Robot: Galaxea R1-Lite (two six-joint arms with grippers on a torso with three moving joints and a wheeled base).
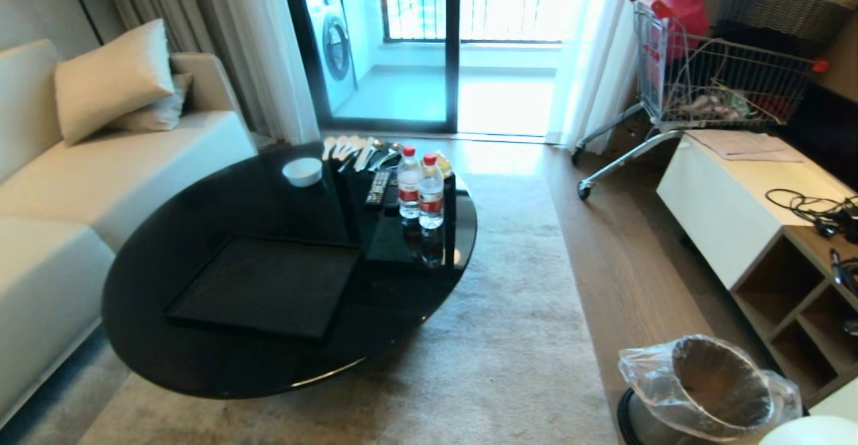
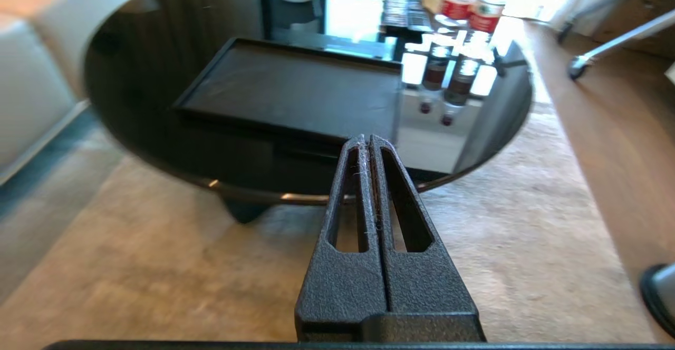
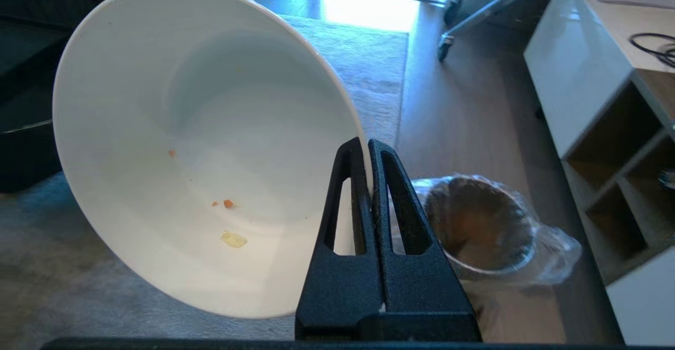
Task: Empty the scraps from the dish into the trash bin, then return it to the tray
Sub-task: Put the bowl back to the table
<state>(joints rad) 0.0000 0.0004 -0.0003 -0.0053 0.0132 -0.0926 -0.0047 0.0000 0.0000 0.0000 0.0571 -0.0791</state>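
Note:
My right gripper (image 3: 367,142) is shut on the rim of the dish (image 3: 200,144), a deep white bowl held tilted on its side above the carpet. Of the scraps, only tiny orange crumbs (image 3: 228,203) and one pale flake (image 3: 233,240) cling to its inside. The trash bin (image 3: 480,229), metal with a clear liner, stands on the floor just beyond the gripper. In the head view the trash bin (image 1: 717,385) is at the bottom right, with an edge of the dish (image 1: 811,431) beside it. The black tray (image 1: 268,284) lies bare on the table. My left gripper (image 2: 368,138) hangs shut and holds nothing, before the table's near edge.
The round glossy black table (image 1: 201,358) carries a small white bowl (image 1: 302,171), two water bottles (image 1: 420,187) and a remote (image 1: 377,189) at its far side. A sofa (image 1: 80,183) flanks the left, a white cabinet (image 1: 724,197) and a shopping cart (image 1: 704,76) the right.

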